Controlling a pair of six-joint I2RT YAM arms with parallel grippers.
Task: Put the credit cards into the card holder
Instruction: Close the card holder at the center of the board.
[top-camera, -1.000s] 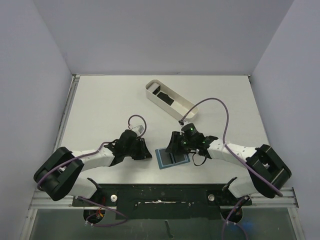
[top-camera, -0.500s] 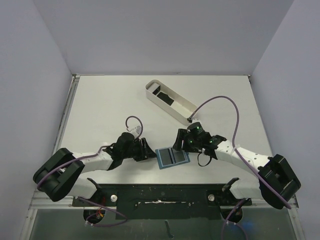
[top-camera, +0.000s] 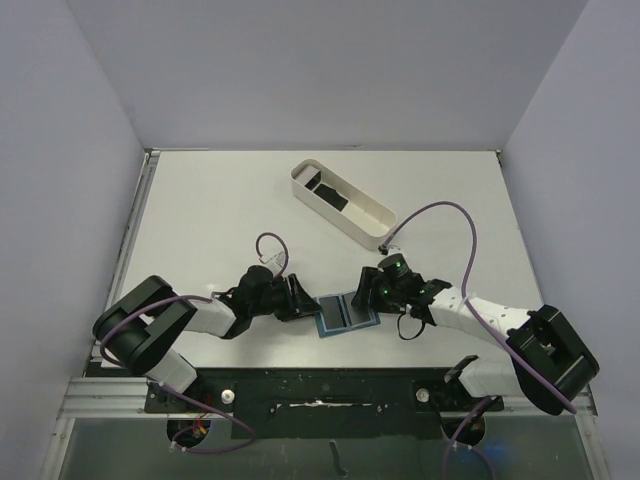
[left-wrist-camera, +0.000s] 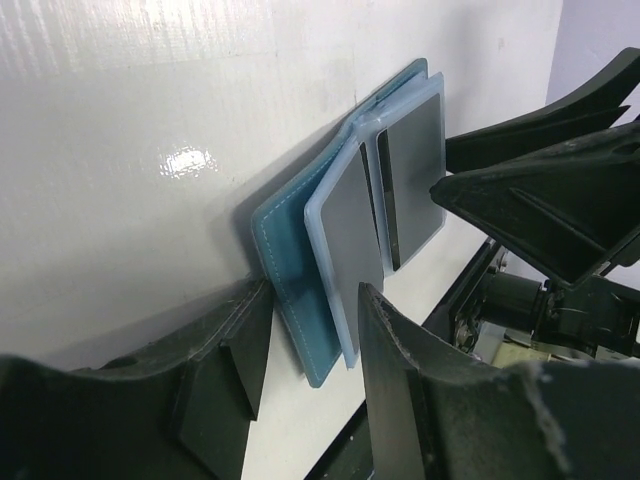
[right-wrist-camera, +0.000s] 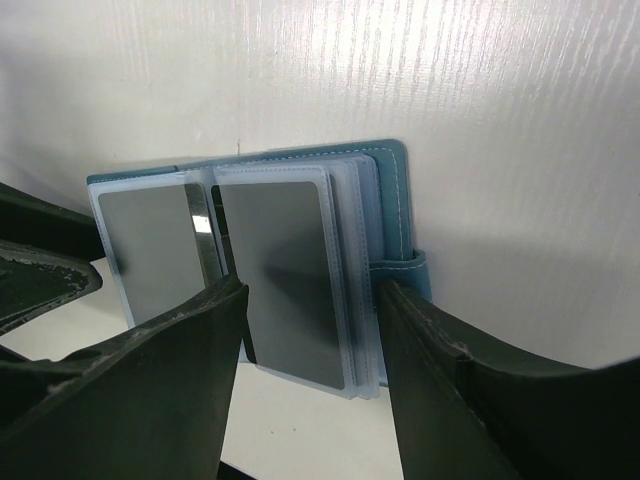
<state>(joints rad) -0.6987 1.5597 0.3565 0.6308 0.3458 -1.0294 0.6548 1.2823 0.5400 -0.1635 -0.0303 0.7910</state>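
1. The card holder (top-camera: 347, 313) lies open and flat at 6 o'clock on the table (top-camera: 220, 220), near the front edge. Dark credit cards (right-wrist-camera: 285, 260) sit in both facing clear sleeves.
2. The left gripper (top-camera: 303, 303) is at the holder's 9 o'clock edge. Its jaws are apart and straddle the cover corner, pinching nothing.
3. The right gripper (top-camera: 366, 293) is at the 3 o'clock edge, jaws apart over the sleeve stack, holding nothing.
4. The white tray (top-camera: 375, 215) is at 1 o'clock, well apart from the holder. The black cards (top-camera: 325, 185) inside it look like the ones left to load.
5. Step in hand is probably exposing a free sleeve. Pin the cover flat with one gripper and flip a single sleeve with the other.
6. Feed each card short edge first, at a shallow angle to the sleeve mouth.
7. Risk: the holder may fold shut or slide on the smooth table.
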